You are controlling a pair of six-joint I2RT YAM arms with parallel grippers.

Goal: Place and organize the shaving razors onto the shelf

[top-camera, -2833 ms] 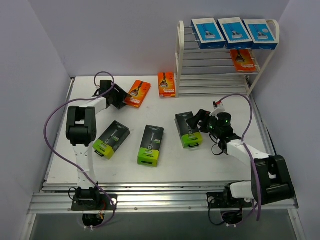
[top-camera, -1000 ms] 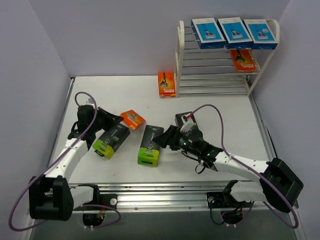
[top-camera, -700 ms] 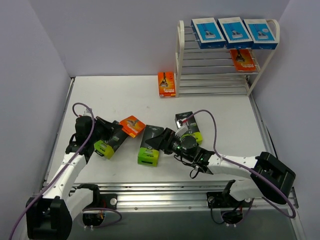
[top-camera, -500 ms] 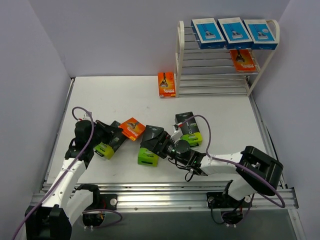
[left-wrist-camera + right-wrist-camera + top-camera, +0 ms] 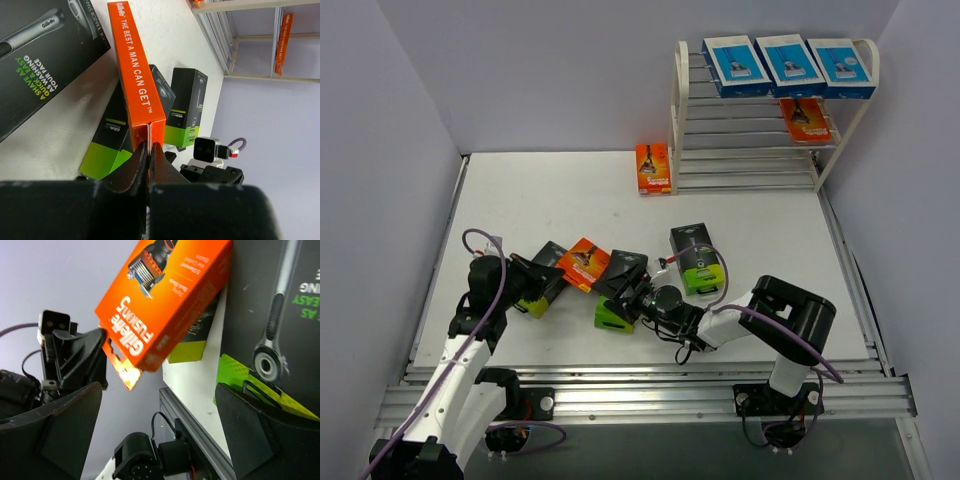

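- Left gripper (image 5: 149,150): clenched tight on the tab end of the held orange pack (image 5: 137,75), with the pack tilted above the black packs.
- Right gripper (image 5: 157,395): released, jaws standing wide apart and gripping nothing, low at the lime-green end of the middle black pack (image 5: 280,315), just beside the held orange pack.
- On the table (image 5: 520,190): a second black pack (image 5: 538,288) partly hidden under the left gripper, a third black pack (image 5: 697,258) near the right arm, and a loose orange pack (image 5: 653,167) just beside the left post of the shelf (image 5: 678,120).
- On the shelf: three blue-and-white packs (image 5: 790,62) side by side on the top tier, and a shelved orange pack (image 5: 805,118) on the tier below, at the right side.
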